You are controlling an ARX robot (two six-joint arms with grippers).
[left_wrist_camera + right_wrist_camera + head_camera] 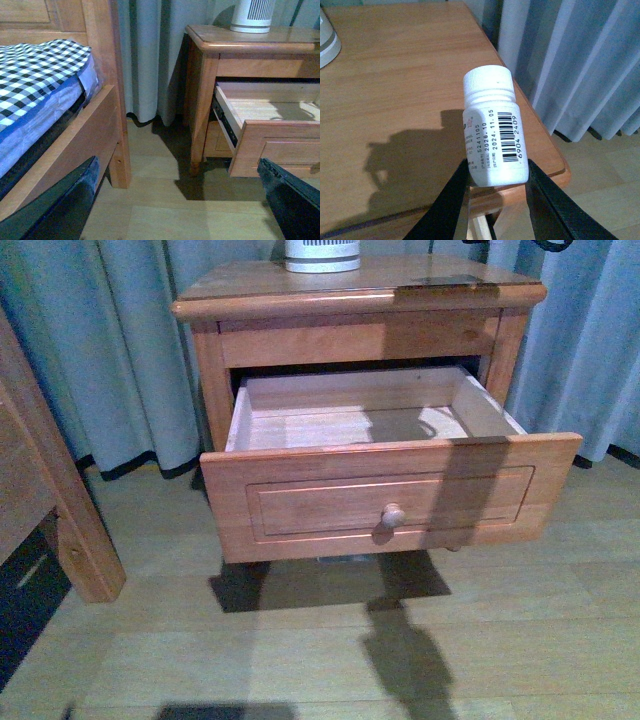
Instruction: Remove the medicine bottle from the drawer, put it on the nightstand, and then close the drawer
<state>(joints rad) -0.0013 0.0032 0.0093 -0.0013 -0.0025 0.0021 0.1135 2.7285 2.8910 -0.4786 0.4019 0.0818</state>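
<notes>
In the right wrist view my right gripper (497, 172) is shut on the medicine bottle (492, 135), a small white capped bottle with a barcode label. The bottle stands cap-up between the black fingers (547, 200). It is over the glossy top of the nightstand (395, 100), close to a corner, and casts a shadow on the wood. The front view shows the nightstand (360, 285) with its taller drawer (390, 500) pulled well out, its pale interior showing nothing inside. My left gripper (180, 200) hangs open low over the floor, left of the nightstand (205, 100) and drawer (270, 145).
A large white slatted device (322, 255) stands at the back of the nightstand top. Grey-blue curtains (120, 360) hang behind. A wooden bed frame (100, 125) with checked bedding (40, 70) lies to the left. Wooden floor (300, 640) spreads in front.
</notes>
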